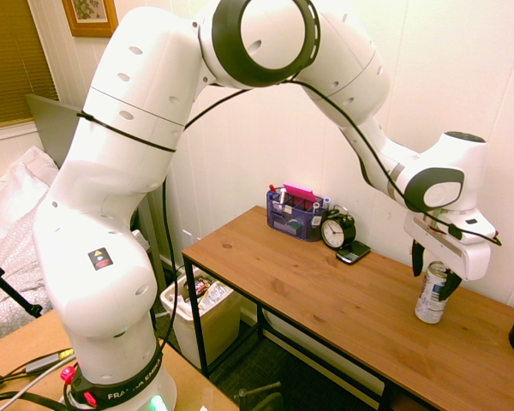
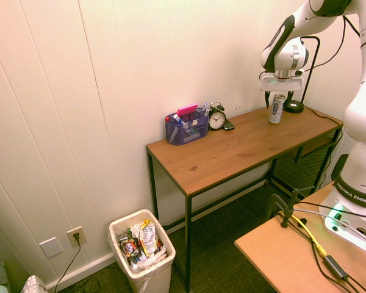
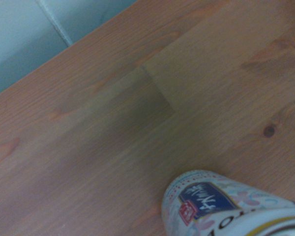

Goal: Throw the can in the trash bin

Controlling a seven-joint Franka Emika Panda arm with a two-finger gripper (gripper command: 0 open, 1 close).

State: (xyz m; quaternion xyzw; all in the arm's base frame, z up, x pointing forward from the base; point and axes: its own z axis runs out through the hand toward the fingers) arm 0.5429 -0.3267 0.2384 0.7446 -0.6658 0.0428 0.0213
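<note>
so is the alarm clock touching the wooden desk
Touching: the second exterior view shows the alarm clock standing with its base on the desk.

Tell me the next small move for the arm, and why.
Probably close the black fingers on the silver-white aluminium can: they stand open on either side of its upper part, and it is upright on the brown wooden desk.
</note>
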